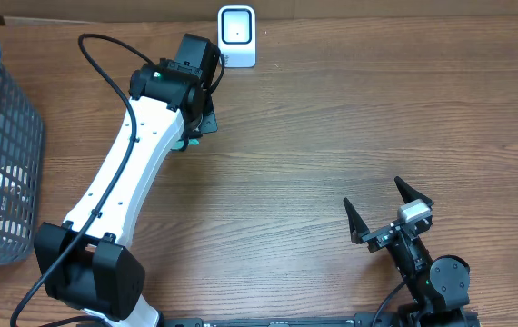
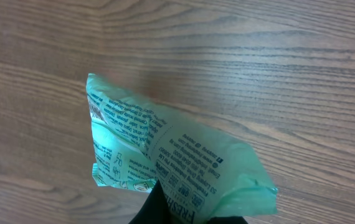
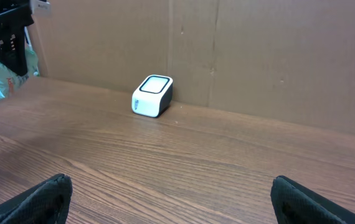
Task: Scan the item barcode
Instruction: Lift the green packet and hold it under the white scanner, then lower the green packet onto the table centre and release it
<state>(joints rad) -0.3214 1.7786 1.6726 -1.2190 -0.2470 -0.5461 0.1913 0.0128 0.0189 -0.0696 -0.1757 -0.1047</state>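
The left gripper (image 2: pixel 190 214) is clenched on one end of a green packet (image 2: pixel 184 162), held above the table (image 1: pixel 332 127) at about eleven o'clock in the overhead view, near the scanner (image 1: pixel 237 34), at its seven o'clock. No barcode shows, so turn the packet until its code squarely faces the scanner's window, keeping it flat and steady. The right gripper (image 1: pixel 373 193) rests released at five o'clock.

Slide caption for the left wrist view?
Left gripper shut on a green printed plastic packet, held over the wooden table.
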